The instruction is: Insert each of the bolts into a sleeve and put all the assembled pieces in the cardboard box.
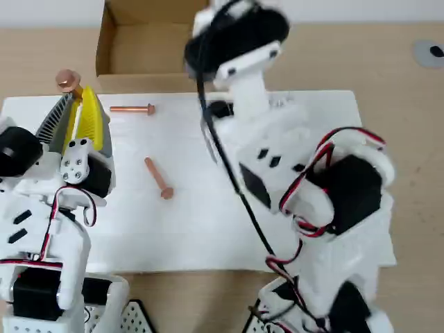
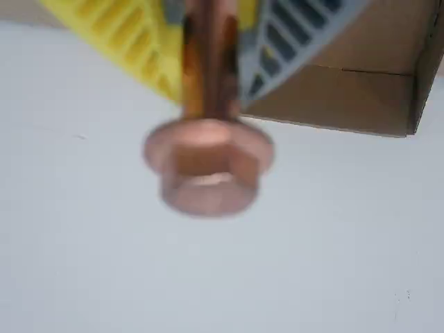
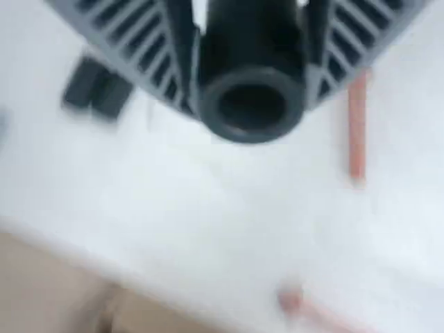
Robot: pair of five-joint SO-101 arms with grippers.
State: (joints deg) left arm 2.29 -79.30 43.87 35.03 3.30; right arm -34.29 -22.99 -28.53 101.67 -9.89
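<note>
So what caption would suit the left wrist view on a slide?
Left gripper holds a copper bolt, white sheet and cardboard box behind.

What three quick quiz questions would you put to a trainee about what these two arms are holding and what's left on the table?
1. True or false: the left arm's jaws hold a copper bolt.
2. Multiple choice: what do the right arm's jaws hold? A) a black sleeve B) a yellow block C) nothing
3. Fill in: ___ loose bolts lie on the white mat.

Key: 1 true; 2 A; 3 two.
</note>
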